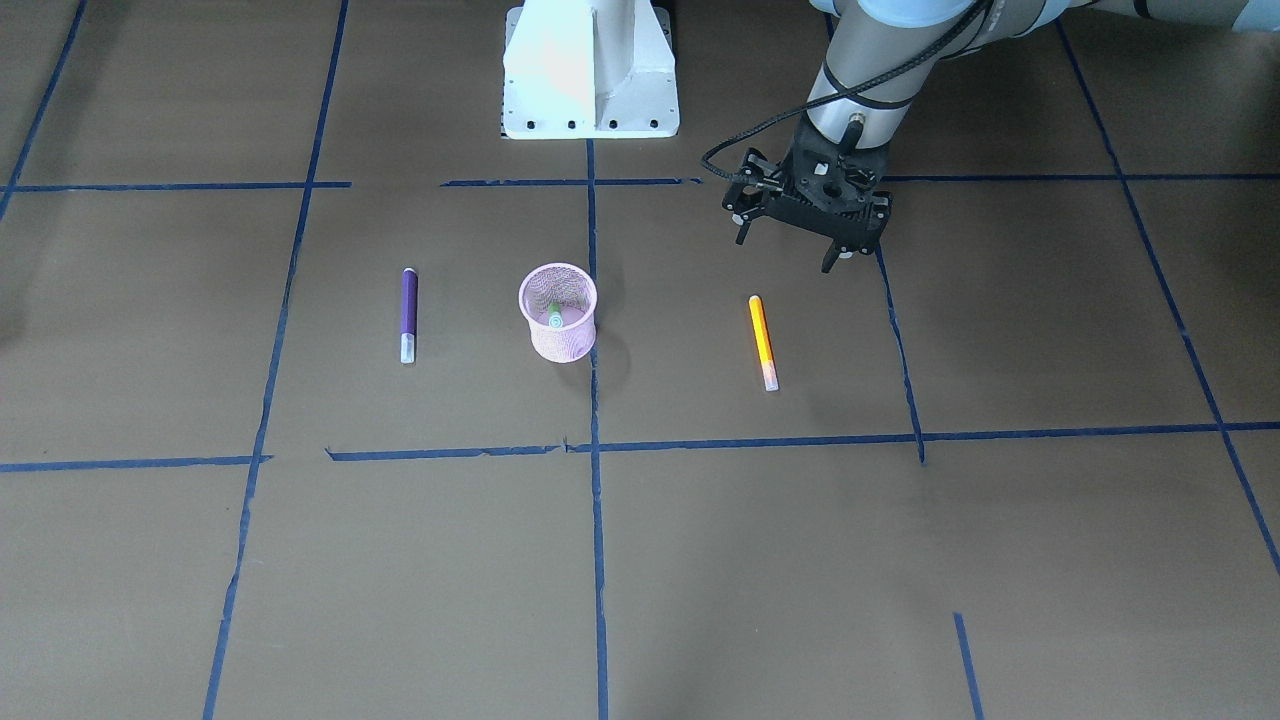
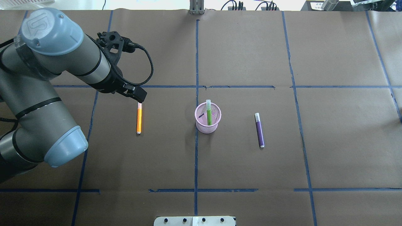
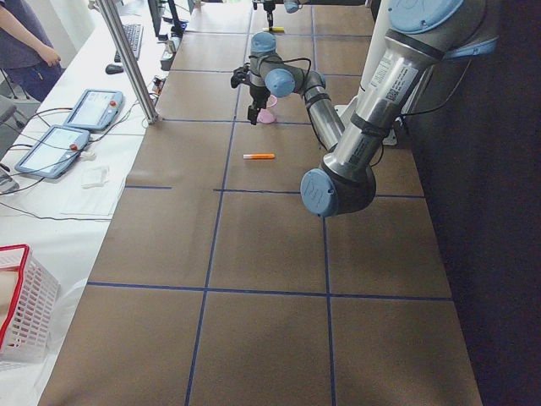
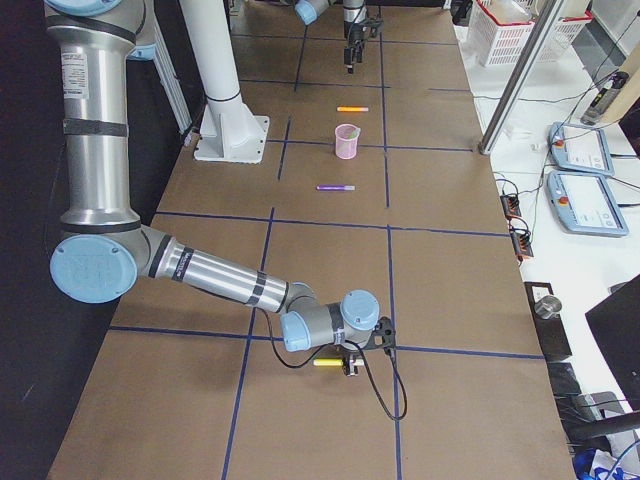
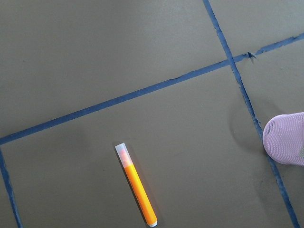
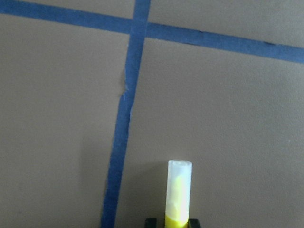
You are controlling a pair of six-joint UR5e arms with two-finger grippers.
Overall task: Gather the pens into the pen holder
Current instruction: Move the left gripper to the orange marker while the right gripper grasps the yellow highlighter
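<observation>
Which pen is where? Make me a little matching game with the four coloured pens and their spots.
Pens:
1. green pen
2. orange pen
3. purple pen
4. yellow pen

Spots:
A. lying flat beside the cup, no gripper near it
B. standing in the pink cup
C. at the right gripper, far from the cup
D. lying flat close to the open left gripper

Pairs: 1-B, 2-D, 3-A, 4-C

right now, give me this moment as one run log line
left gripper: open, raised near orange pen | right gripper: closing on yellow pen | green pen: in pen holder | purple pen: lying outside it
</observation>
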